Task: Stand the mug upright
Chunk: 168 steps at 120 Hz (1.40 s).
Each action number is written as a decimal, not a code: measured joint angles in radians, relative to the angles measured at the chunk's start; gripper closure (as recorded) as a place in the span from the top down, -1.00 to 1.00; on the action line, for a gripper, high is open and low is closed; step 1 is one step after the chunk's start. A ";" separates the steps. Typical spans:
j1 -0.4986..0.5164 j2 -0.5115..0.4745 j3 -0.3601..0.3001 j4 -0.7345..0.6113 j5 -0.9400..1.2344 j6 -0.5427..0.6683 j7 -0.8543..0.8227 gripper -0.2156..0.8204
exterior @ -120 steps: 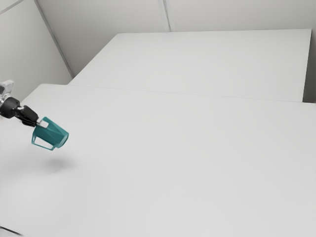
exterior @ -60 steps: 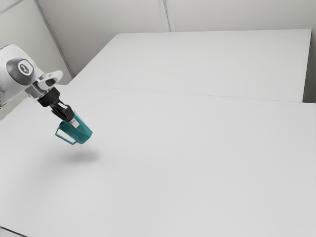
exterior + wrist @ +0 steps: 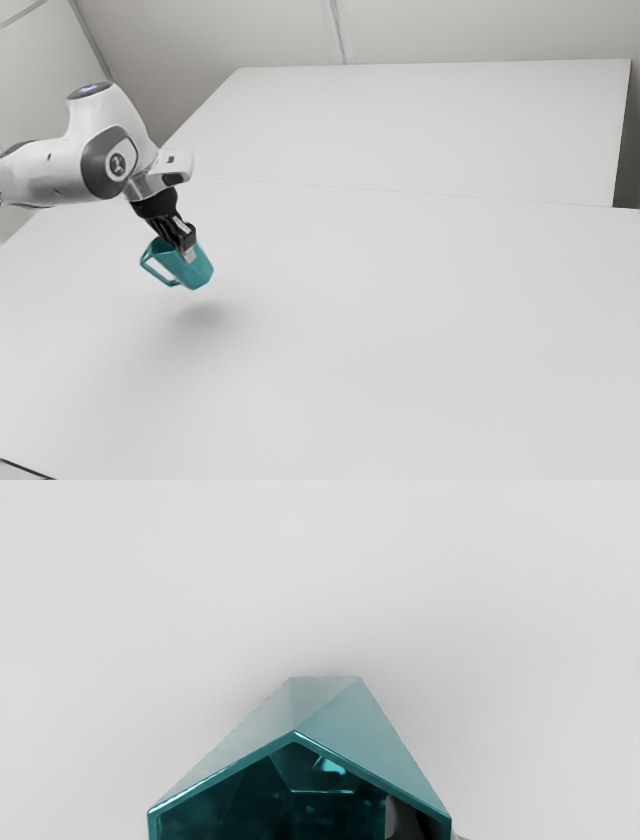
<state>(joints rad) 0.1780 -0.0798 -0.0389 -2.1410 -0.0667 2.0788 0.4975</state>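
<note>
In the exterior view, my gripper (image 3: 188,252) is clamping the mug (image 3: 178,264) by its wall, holding it tilted above the table (image 3: 400,340), just at nine o'clock. Its long axis is running from mouth near eleven to base near five, so I'm judging the base needs swinging toward six

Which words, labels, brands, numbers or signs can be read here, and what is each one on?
No words, brands or numbers can be read.
Round emblem on the arm's gray joint cover: too small to make out.
Bluish disc atop the arm: nothing legible.
Teal mug: no lettering on the sides that show.
</note>
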 joint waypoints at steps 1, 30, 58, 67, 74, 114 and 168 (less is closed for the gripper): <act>-0.002 -0.001 -0.001 -0.002 0.002 0.002 -0.004 -0.93; -0.005 0.000 -0.029 -0.074 0.041 0.072 -0.111 -0.93; -0.007 0.022 -0.049 -0.117 0.058 0.112 -0.187 -0.93; -0.011 0.031 -0.051 -0.117 0.060 0.122 -0.206 -0.93; -0.012 0.044 -0.052 -0.117 0.061 0.128 -0.219 -0.93; -0.002 0.087 -0.063 -0.113 0.060 0.159 -0.272 -0.41; -0.015 -0.001 -0.105 -0.041 0.053 0.072 -0.304 0.46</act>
<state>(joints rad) 0.1632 -0.0804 -0.1439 -2.1818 -0.0137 2.1507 0.1934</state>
